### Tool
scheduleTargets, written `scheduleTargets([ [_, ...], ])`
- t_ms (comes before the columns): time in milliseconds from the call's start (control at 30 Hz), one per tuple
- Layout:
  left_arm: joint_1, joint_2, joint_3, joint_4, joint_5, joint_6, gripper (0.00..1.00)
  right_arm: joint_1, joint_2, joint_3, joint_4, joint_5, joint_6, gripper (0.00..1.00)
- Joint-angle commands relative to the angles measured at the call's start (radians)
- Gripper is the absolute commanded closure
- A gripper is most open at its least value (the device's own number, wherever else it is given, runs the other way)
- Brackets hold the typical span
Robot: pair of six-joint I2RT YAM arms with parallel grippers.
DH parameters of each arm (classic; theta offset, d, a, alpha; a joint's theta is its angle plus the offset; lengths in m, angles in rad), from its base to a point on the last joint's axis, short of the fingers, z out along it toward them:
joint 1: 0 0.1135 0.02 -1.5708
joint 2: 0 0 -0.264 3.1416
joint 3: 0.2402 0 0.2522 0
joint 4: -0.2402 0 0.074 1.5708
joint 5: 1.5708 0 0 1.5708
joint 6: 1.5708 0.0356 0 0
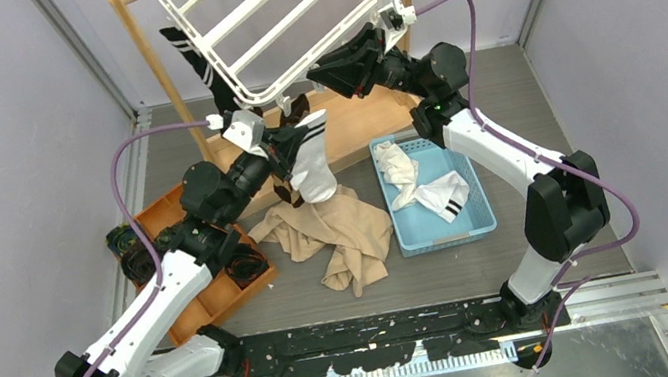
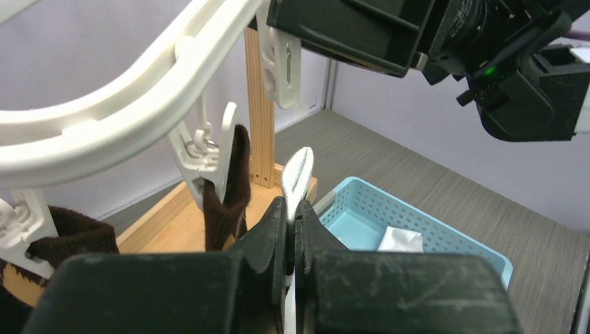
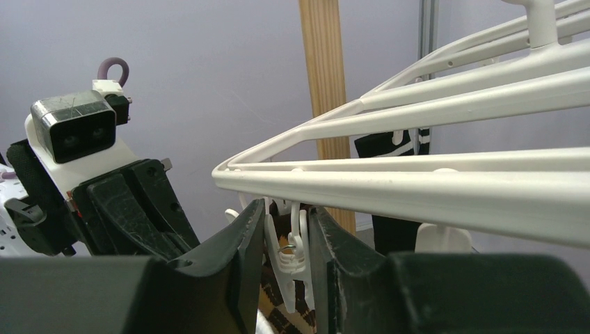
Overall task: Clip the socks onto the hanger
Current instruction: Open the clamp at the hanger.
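The white hanger [image 1: 282, 14] hangs tilted from the wooden stand. A black striped sock [image 1: 198, 68] and a brown argyle sock [image 1: 294, 109] hang from clips on its rim. My left gripper [image 1: 289, 150] is shut on a white sock with black bands [image 1: 314, 166], held up just below the front rim. In the left wrist view the sock's cuff [image 2: 298, 174] sticks up out of the closed left gripper [image 2: 292, 212], beside a clip holding the brown sock [image 2: 226, 188]. My right gripper [image 3: 286, 209] is closed on both sides of a white clip [image 3: 289, 254] under the rim [image 3: 417, 184].
A blue basket [image 1: 477, 221] at the right holds white socks [image 1: 432, 193]. A beige cloth [image 1: 336, 229] lies in the middle. An orange tray [image 1: 161, 211] sits at the left. The stand's post [image 1: 154, 65] and base [image 1: 351, 130] are behind the grippers.
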Motion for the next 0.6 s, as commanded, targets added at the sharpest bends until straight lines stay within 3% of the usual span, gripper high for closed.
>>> scheduleTargets([
  [0, 0.003, 0.017, 0.073, 0.029, -0.035, -0.032, 1.00, 0.009, -0.054, 0.027, -0.045, 0.003, 0.014, 0.98],
  [567, 0.003, 0.061, 0.119, 0.026, -0.031, -0.145, 1.00, 0.010, -0.039, 0.024, 0.076, -0.021, 0.130, 0.96],
])
